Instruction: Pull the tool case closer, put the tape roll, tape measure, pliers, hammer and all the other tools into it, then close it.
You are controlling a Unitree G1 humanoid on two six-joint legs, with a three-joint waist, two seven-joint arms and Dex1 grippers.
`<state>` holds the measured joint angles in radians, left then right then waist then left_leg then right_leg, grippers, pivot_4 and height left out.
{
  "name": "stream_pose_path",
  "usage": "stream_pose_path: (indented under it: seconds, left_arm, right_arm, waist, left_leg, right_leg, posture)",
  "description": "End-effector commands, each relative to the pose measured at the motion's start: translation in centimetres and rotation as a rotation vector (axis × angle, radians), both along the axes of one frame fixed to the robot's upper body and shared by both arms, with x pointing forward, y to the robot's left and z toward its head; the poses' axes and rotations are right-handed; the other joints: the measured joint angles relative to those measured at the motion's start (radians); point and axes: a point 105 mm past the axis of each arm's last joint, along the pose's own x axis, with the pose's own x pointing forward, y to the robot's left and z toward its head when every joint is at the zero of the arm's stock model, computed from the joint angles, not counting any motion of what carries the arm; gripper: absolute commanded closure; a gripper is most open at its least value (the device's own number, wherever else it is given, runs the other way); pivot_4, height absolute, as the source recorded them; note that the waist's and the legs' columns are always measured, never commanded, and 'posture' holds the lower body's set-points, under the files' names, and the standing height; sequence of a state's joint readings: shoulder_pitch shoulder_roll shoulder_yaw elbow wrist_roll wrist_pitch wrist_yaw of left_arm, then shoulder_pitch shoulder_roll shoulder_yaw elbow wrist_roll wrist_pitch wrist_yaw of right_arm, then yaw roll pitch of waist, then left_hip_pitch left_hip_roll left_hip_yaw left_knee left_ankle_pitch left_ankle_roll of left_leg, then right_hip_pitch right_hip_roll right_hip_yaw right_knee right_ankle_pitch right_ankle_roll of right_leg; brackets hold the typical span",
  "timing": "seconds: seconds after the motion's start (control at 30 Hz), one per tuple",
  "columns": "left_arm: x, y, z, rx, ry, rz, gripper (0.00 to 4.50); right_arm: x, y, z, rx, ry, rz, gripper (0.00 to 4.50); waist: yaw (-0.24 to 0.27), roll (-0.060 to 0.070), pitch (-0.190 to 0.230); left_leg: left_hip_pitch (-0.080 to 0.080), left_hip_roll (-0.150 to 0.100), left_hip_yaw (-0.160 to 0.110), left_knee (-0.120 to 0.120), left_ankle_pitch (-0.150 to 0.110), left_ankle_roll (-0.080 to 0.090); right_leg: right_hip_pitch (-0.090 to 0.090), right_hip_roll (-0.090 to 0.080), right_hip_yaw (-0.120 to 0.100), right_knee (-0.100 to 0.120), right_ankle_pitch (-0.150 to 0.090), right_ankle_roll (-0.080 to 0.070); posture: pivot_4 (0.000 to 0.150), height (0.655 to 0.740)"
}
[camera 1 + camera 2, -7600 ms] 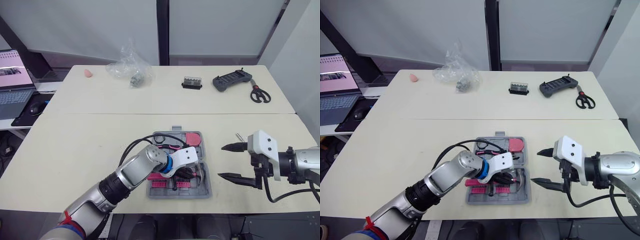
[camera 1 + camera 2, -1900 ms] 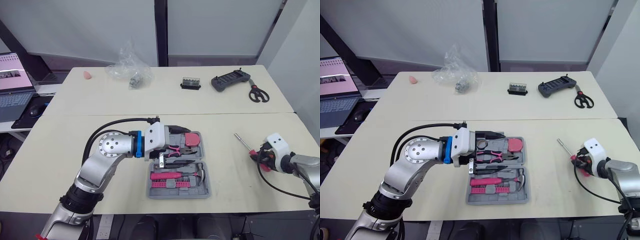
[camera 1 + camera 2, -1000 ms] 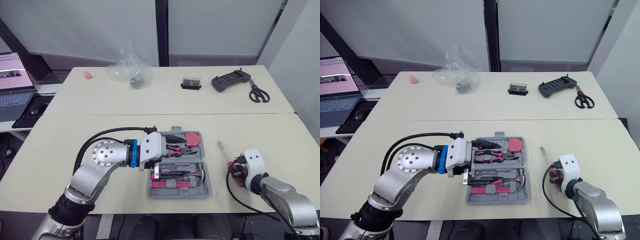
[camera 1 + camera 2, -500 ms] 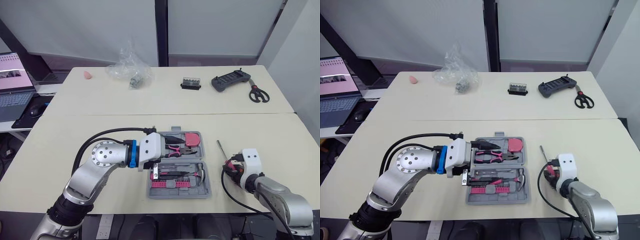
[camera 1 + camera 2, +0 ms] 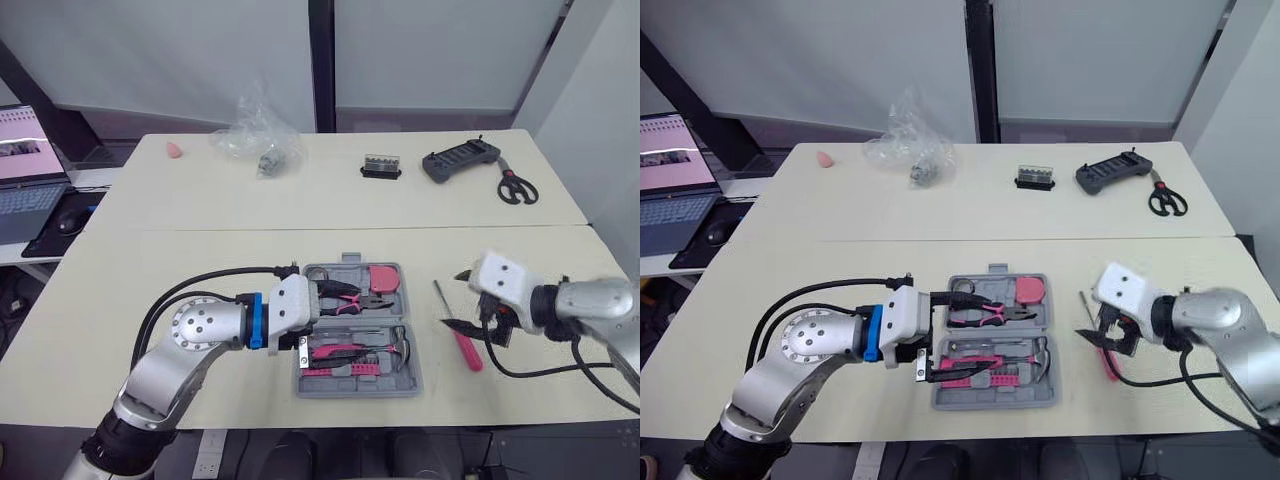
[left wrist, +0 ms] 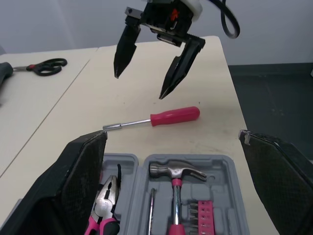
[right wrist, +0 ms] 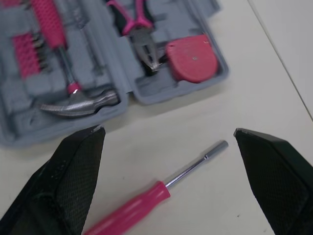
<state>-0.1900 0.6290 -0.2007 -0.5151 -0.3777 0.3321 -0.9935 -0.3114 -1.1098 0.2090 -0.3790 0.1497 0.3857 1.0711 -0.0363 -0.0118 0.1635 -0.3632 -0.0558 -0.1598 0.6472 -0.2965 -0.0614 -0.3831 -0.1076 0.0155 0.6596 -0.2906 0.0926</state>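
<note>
The tool case (image 5: 400, 384) is grey moulded plastic, lying open and flat on the near tabletop (image 5: 150, 290) with its two halves side by side, far and near. The far half holds pink-handled pliers (image 5: 985, 316) and, to their right, a rounded pink tape measure (image 7: 192, 58). Any marking on the tape measure is too small to read. The near half holds a hammer (image 6: 174, 172) with a steel head and pink grip, beside a pink strip of bits (image 6: 201, 215). A screwdriver (image 5: 466, 350) with a pink handle lies on the tabletop just right of the case, apart from it, with its metal shaft pointing far. The right pincer (image 5: 453, 299) hangs over the screwdriver, released, fingers spread wide. The left pincer (image 5: 945, 335) is at the case's left edge, also released, its fingers spread across both halves.
</note>
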Motion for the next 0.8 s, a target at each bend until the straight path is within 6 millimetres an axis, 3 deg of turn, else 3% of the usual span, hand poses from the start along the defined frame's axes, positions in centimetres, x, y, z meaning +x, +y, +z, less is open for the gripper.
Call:
stream_pose_path:
  seconds: [0.03, 0.17, 0.33, 0.57, 0.8]
  left_arm:
    - [-0.4, -0.5, 1.0, -0.020, -0.063, -0.017, 0.00]
    - [-0.4, -0.6, 0.4, -0.009, -0.067, 0.004, 0.00]
    - [-1.2, -0.7, -0.3, 0.002, -0.064, 0.027, 0.00]
    - [-1.3, -0.7, -0.5, 0.010, -0.066, 0.049, 0.00]
    - [-1.3, -0.5, -0.6, 0.015, -0.066, 0.071, 0.00]
  right_arm:
    - [-0.2, -2.0, -1.2, -0.395, -0.065, 0.440, 0.01]
    - [0.7, -3.2, -3.0, -0.606, -0.100, 0.763, 0.01]
    - [1.8, -3.9, -4.2, -0.703, -0.130, 0.948, 0.01]
    - [3.9, -3.3, -5.8, -0.796, -0.172, 1.071, 0.01]
    - [4.1, -2.6, -7.4, -0.834, -0.194, 1.212, 0.01]
  waist:
    - [0.000, 0.000, 0.000]
    - [0.001, -0.001, 0.001]
    - [-0.002, -0.001, 0.001]
    - [0.002, -0.001, 0.001]
    - [0.003, -0.001, 0.001]
  left_leg:
    - [0.000, 0.000, 0.000, 0.000, 0.000, 0.000]
    - [0.000, 0.000, 0.000, 0.000, 0.002, -0.005]
    - [-0.001, 0.000, 0.001, -0.001, 0.003, -0.005]
    - [0.000, 0.001, 0.001, -0.001, 0.003, -0.006]
    - [-0.001, 0.000, 0.001, -0.001, 0.003, -0.006]
  right_leg:
    - [0.000, 0.000, 0.000, 0.000, 0.000, 0.000]
    - [0.000, 0.000, 0.000, -0.001, 0.000, 0.000]
    - [-0.002, 0.000, 0.001, -0.001, 0.000, 0.000]
    - [-0.003, 0.000, 0.002, 0.001, 0.000, -0.001]
    - [-0.004, 0.000, 0.003, 0.001, 0.000, -0.001]
  posture:
    - [0.150, 0.7400]
    - [0.150, 0.7400]
    - [0.150, 0.7400]
    - [0.150, 0.7400]
    - [0.150, 0.7400]
